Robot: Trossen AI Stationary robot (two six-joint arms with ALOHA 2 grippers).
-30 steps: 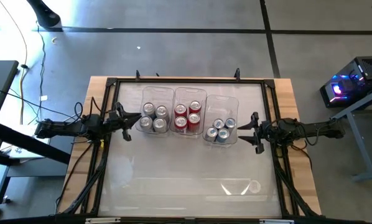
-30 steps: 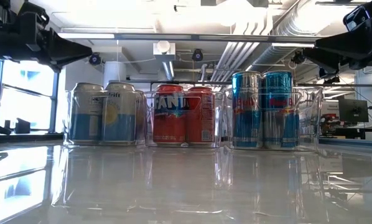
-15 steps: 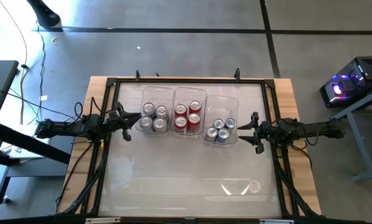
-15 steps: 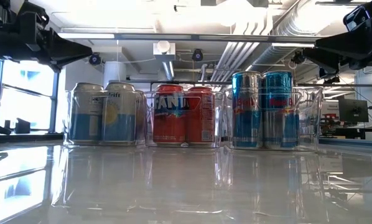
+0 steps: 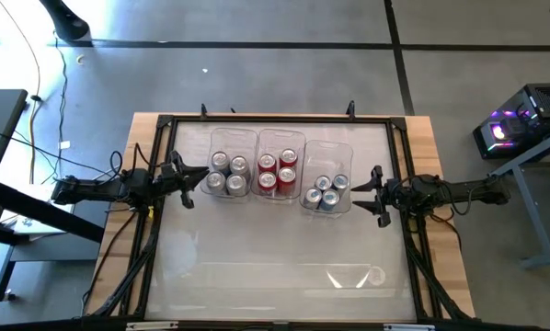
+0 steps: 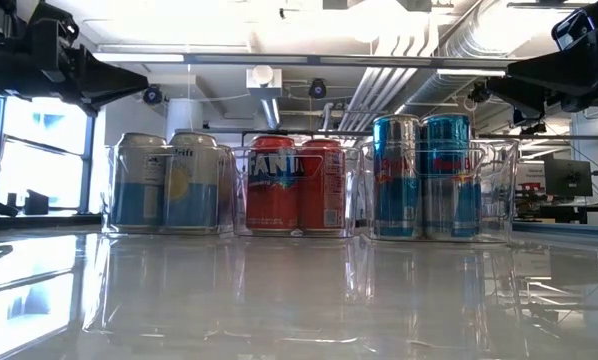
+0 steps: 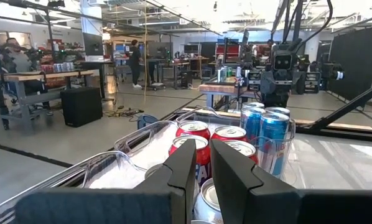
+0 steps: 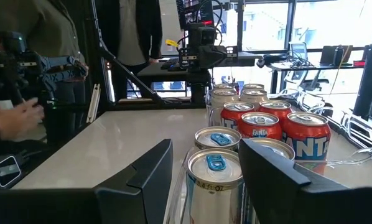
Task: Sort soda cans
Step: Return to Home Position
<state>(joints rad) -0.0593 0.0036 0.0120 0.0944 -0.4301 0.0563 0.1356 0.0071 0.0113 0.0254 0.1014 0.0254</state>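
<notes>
Three clear rectangular plastic bins sit side by side across the far half of the glossy pale table, and every one is loaded! Four silver-grey soda cans stand upright in the left bin. Four red soda cans stand in the middle one, and four blue soda cans in the right one, which sits slightly out of line with its neighbours. The left gripper hovers just beside the left bin, fingers pinched to a thin slit, clasping nothing. The right gripper hangs just beside the right bin, fingers about half open, released.
</notes>
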